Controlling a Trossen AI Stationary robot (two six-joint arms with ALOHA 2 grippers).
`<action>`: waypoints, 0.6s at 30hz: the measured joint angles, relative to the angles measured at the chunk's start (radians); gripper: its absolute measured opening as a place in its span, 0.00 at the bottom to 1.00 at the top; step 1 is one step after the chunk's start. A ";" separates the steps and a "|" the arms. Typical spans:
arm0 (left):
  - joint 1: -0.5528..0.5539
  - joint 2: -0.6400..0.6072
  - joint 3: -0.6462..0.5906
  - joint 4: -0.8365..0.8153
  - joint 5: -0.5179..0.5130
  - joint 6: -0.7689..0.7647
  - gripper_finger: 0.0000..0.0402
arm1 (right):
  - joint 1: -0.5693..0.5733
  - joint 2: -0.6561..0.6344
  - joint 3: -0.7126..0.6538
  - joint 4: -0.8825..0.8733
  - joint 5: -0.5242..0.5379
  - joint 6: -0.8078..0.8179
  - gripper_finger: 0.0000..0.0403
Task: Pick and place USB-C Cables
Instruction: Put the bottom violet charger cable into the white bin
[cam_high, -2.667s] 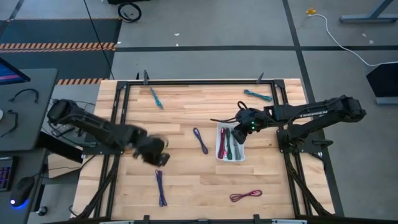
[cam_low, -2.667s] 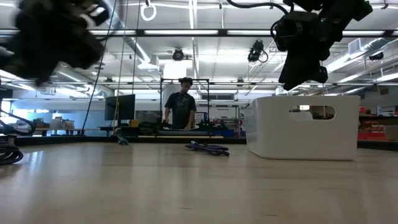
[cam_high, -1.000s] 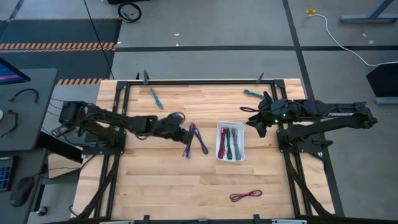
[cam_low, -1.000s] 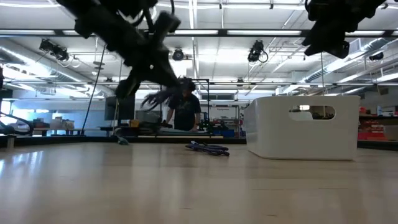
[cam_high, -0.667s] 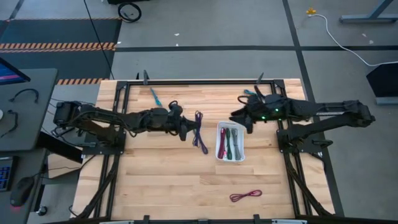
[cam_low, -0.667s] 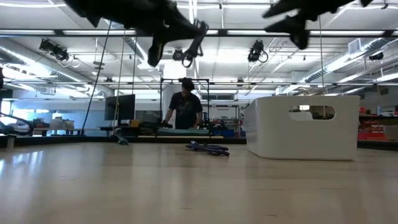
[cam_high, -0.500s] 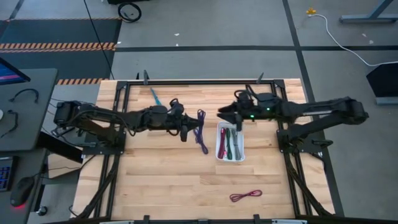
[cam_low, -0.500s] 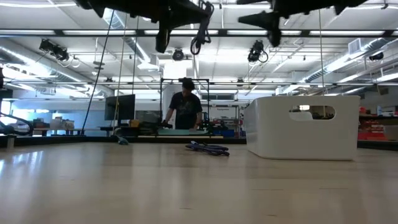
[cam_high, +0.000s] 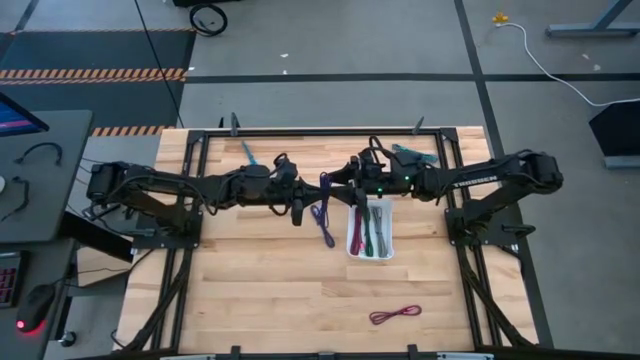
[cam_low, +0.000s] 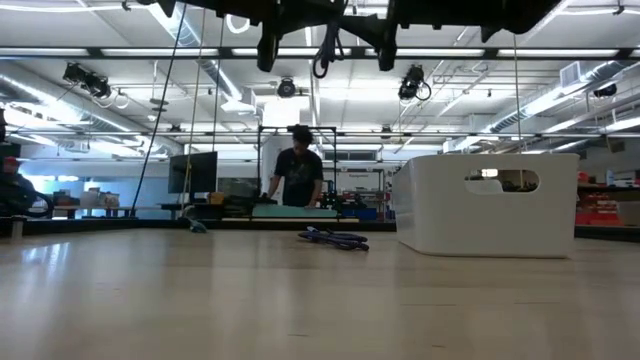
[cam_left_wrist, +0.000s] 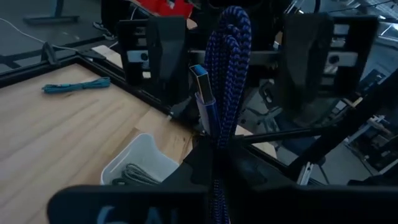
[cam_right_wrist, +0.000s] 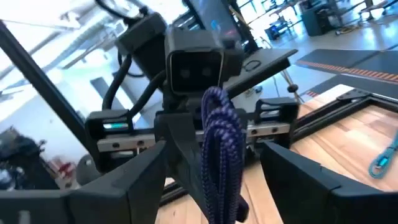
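Left pincer clamped purple cable beside tray; right pincer gaped around it. I judged cable light, floppy; grip mid-bundle.

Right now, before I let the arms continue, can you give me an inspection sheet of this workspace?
Surface: wooden table, mostly bare.
Job's things: held cable in the air; purple cable lying beside the tray, which holds several cables; two teal cables at the far edge; maroon cable near the front.
Clutter: nothing seen.
Grippers: left gripper shut on the held cable; right gripper open, fingers either side of it.
Cables: white cord on the floor.
Surroundings: person beyond the table; desk beside it.
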 joint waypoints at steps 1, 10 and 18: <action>0.000 0.000 0.000 -0.003 0.000 0.000 0.05 | 0.000 0.010 0.009 -0.001 -0.008 -0.007 0.64; 0.000 0.000 0.001 -0.019 0.004 -0.011 0.06 | 0.000 0.052 0.038 -0.002 -0.040 -0.008 0.43; -0.003 -0.002 0.001 -0.026 0.006 -0.012 0.09 | -0.001 0.041 0.038 -0.006 -0.035 -0.017 0.16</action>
